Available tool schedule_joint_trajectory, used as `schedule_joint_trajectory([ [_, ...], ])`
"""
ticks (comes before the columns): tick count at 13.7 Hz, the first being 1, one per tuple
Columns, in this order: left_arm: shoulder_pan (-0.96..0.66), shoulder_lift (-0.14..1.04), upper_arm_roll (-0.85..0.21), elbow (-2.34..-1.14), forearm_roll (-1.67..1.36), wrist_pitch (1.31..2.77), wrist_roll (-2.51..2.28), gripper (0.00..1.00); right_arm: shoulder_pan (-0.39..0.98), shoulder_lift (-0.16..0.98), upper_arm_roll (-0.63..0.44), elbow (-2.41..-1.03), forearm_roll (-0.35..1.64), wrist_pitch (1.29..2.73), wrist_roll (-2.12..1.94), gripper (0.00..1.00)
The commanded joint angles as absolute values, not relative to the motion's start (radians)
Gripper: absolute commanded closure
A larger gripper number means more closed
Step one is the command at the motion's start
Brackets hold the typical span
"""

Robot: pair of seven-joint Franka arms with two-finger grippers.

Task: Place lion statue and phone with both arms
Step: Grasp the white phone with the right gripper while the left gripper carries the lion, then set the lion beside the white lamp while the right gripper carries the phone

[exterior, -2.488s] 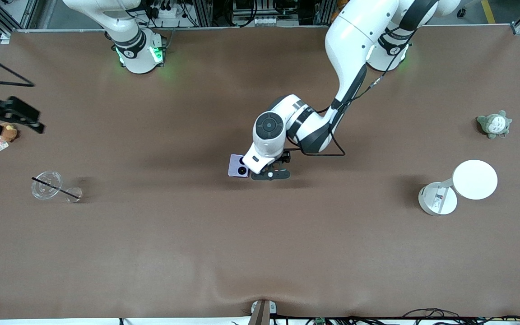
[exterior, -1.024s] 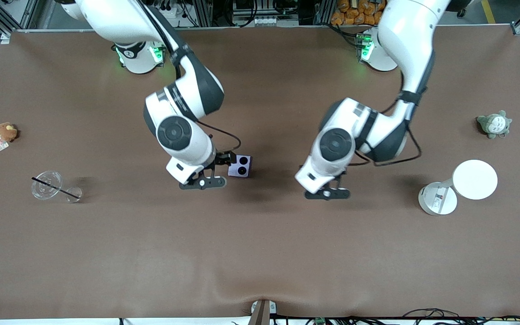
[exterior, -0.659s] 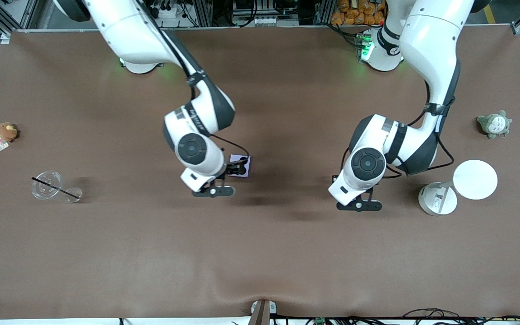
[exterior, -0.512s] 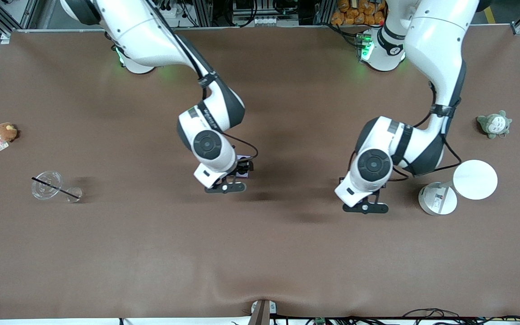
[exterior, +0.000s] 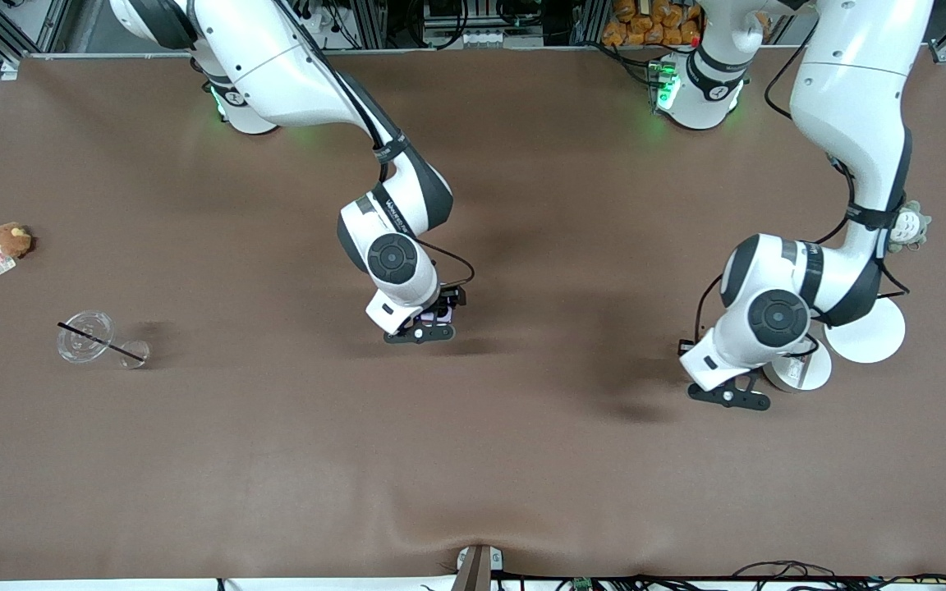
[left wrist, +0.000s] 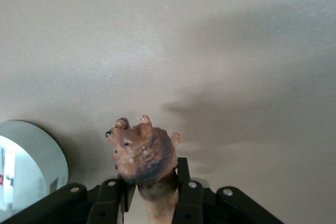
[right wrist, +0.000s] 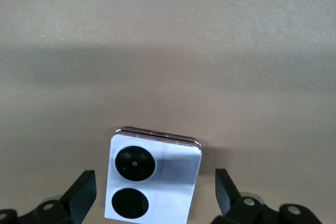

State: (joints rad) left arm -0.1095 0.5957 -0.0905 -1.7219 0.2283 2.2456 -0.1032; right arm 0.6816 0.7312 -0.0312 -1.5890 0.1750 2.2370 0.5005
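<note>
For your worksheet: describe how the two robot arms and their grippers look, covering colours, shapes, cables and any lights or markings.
Both arms have glossy white rounded shells with black joint bands. Each wrist carries a round dark grey cap, and thin black cables loop beside it. The left gripper and right gripper are black, each a flat bar with two slim fingers and silver screws. Green lights glow at both bases.

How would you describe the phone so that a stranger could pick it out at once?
Look mid-table, under the right arm's open tool. Between its two black fingers lies a small, nearly square pale lavender folded phone. Two round black camera circles along one edge set it apart.
</note>
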Motion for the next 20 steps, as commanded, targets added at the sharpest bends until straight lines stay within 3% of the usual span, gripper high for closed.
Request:
schedule_joint_trajectory([
  [1,-0.071,0.598,-0.104,-1.77,0.247,2.324,-0.061,1.0,0.696,0.745,-0.04,-1.594,0.189,2.255,0.554,0.0],
  [8,-0.031,0.617,-0.1,-1.763,0.249,2.342,0.011,1.0,0.701,0.776,-0.04,-1.589,0.195,2.292,0.626,0.0],
  [13,-0.02,0.641,-0.095,-1.763,0.249,2.37,0.012,0.92,0.715,0.784,-0.04,-1.594,0.193,2.299,0.647,0.0],
  [14,-0.02,0.64,-0.095,-1.764,0.249,2.37,0.012,0.9,0.716,0.784,-0.04,-1.594,0.193,2.299,0.647,0.16],
  [15,-0.011,0.641,-0.094,-1.764,0.249,2.37,0.012,0.84,0.721,0.784,-0.041,-1.595,0.192,2.299,0.647,0.45],
  [16,-0.003,0.64,-0.095,-1.761,0.249,2.37,0.012,0.63,0.721,0.784,-0.041,-1.595,0.19,2.299,0.647,0.65],
  [17,-0.003,0.641,-0.095,-1.759,0.247,2.37,0.011,0.23,0.721,0.781,-0.043,-1.595,0.187,2.298,0.646,0.75],
  [18,-0.002,0.638,-0.095,-1.759,0.247,2.368,0.012,0.0,0.716,0.776,-0.044,-1.594,0.183,2.292,0.644,0.78],
  [20,-0.009,0.627,-0.1,-1.758,0.247,2.364,0.005,0.0,0.692,0.729,-0.049,-1.594,0.181,2.255,0.634,0.8],
])
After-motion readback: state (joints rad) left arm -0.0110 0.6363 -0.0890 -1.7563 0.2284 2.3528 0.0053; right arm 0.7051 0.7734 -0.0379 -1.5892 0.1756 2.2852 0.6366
